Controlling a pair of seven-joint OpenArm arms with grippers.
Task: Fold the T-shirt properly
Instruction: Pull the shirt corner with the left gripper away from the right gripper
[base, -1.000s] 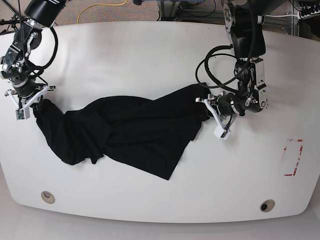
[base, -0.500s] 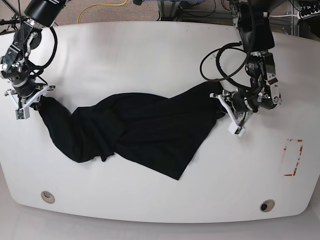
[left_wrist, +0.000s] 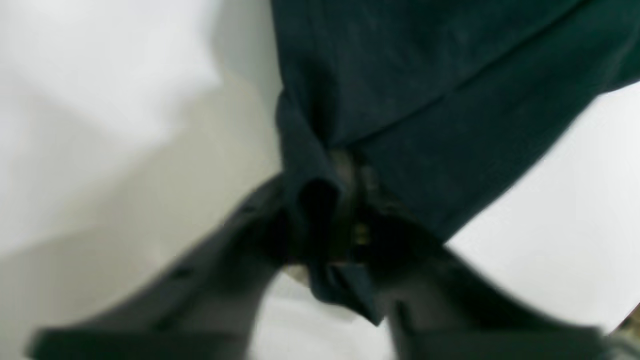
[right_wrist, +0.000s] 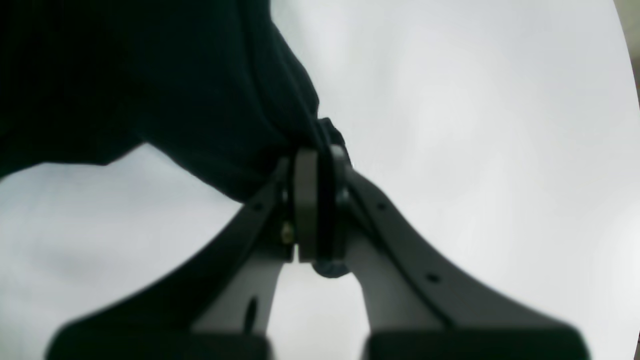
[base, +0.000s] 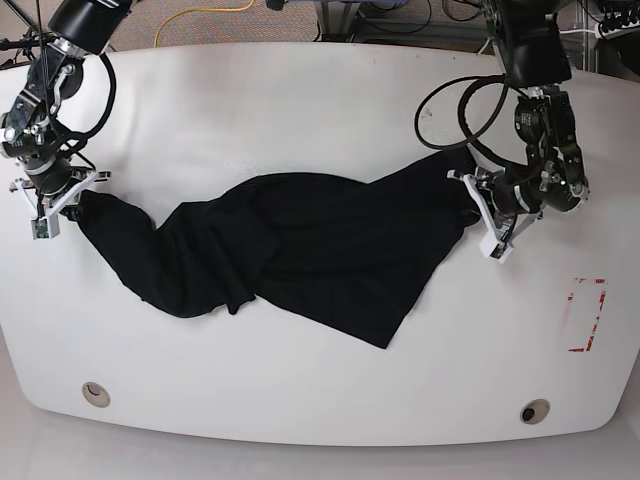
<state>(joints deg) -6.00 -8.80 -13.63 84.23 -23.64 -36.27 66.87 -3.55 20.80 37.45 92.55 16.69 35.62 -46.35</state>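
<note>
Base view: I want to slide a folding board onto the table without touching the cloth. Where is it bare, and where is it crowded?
Bare: the far strip of table behind the T-shirt; the near strip toward the two round holes; the end by the red marking. Crowded: the middle band, where the cloth stretches between the right gripper and left gripper.

T-shirt (base: 300, 255): plain black, no print; reads dark blue-green in the left wrist view (left_wrist: 425, 100). Table (base: 300, 110): white, unpatterned. Two round metallic grommets near lower edge, lower left (base: 96, 393) and lower right (base: 534, 411). Red rectangular outline, broken in places, at right of frame (base: 586, 315). Yellow cable (base: 200, 15) at top, on brownish floor. Arm cables (base: 450, 110): black. Gripper fingers (right_wrist: 305, 200): grey pads, white outer frames.
</note>
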